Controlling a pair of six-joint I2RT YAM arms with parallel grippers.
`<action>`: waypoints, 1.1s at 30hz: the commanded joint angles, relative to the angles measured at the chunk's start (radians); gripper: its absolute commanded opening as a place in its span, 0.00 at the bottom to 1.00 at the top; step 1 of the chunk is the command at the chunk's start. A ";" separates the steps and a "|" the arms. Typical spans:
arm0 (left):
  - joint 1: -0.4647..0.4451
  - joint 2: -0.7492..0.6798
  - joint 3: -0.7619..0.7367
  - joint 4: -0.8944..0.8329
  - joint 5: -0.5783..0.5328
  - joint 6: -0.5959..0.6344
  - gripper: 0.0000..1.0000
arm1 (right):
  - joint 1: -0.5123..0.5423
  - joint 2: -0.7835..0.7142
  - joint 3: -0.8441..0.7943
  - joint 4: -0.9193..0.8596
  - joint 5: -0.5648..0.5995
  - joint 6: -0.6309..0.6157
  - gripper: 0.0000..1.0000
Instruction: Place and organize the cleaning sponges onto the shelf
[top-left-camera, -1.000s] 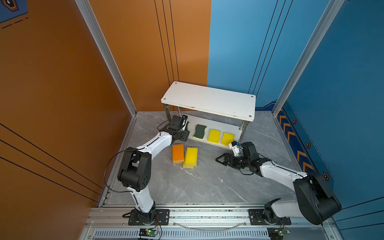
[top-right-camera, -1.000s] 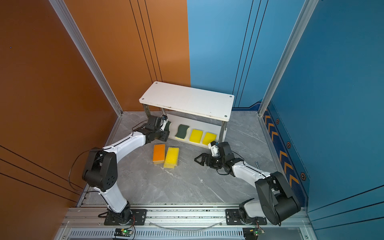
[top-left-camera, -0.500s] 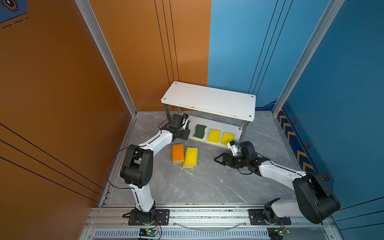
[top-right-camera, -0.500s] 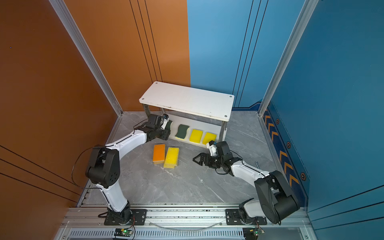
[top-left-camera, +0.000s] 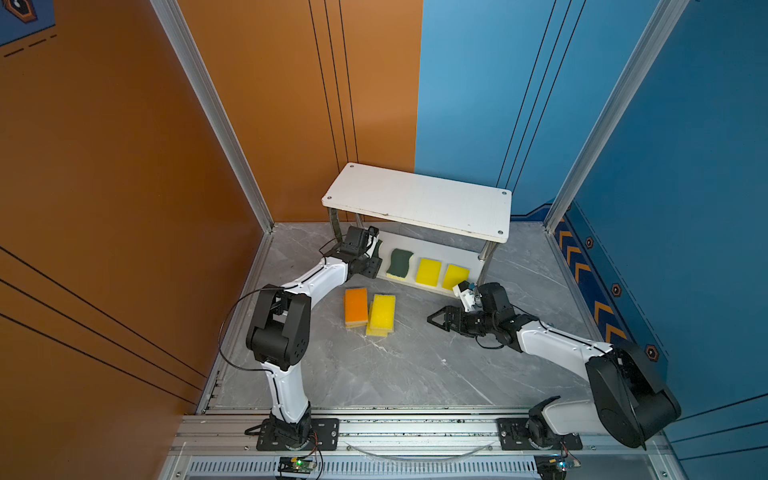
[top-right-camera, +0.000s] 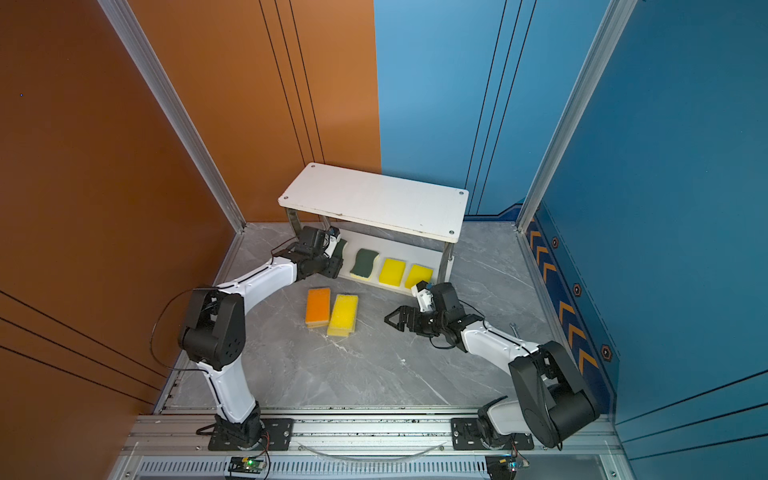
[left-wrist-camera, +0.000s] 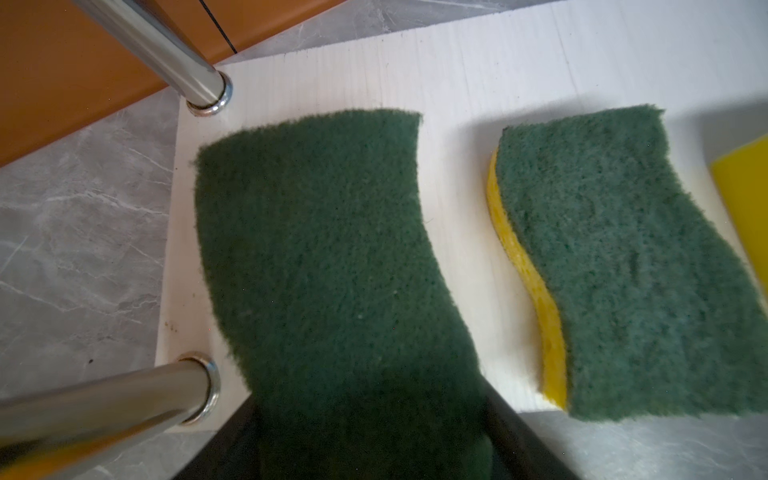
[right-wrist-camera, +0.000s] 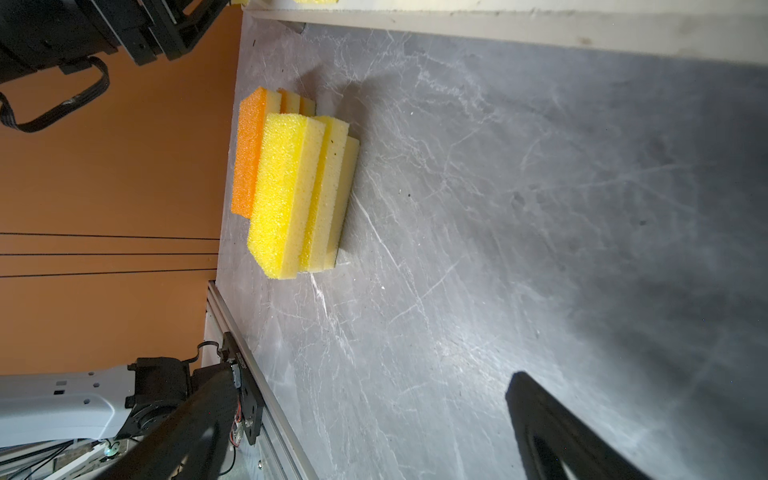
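The shelf (top-left-camera: 419, 203) (top-right-camera: 374, 199) stands at the back. My left gripper (top-left-camera: 371, 250) (left-wrist-camera: 374, 436) is part open around a wavy dark-green scouring sponge (left-wrist-camera: 324, 249) (top-right-camera: 340, 248), held over the left end of the lower board (left-wrist-camera: 478, 75) between two chrome legs. I cannot tell whether it touches the board. A second green sponge (top-left-camera: 400, 264) (left-wrist-camera: 631, 257) and two yellow sponges (top-left-camera: 429, 272) (top-left-camera: 455, 276) lie on that board. An orange-topped stack (top-left-camera: 356, 306) (right-wrist-camera: 247, 158) and a yellow stack (top-left-camera: 382, 313) (right-wrist-camera: 282, 195) sit on the floor. My right gripper (top-left-camera: 438, 322) (right-wrist-camera: 365, 415) is open and empty, to the right of the stacks.
Chrome legs (left-wrist-camera: 174, 54) (left-wrist-camera: 104, 403) flank the held sponge. The shelf's top board is bare. An orange wall (top-left-camera: 124, 187) closes the left side and a blue wall (top-left-camera: 665, 208) the right. A metal rail (top-left-camera: 415, 428) runs along the front edge of the grey marble floor (top-left-camera: 415, 365).
My left gripper has edged slightly further in toward the shelf's left end with the green sponge. The right gripper has barely moved.
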 joint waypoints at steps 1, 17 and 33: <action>0.006 0.017 0.035 -0.009 -0.020 -0.009 0.70 | 0.009 -0.001 0.033 -0.003 0.030 0.016 1.00; 0.007 0.065 0.071 -0.030 -0.041 -0.046 0.70 | 0.013 0.007 0.033 -0.002 0.030 0.012 1.00; 0.007 0.094 0.097 -0.036 -0.046 -0.047 0.70 | 0.015 0.027 0.033 0.011 0.027 0.016 1.00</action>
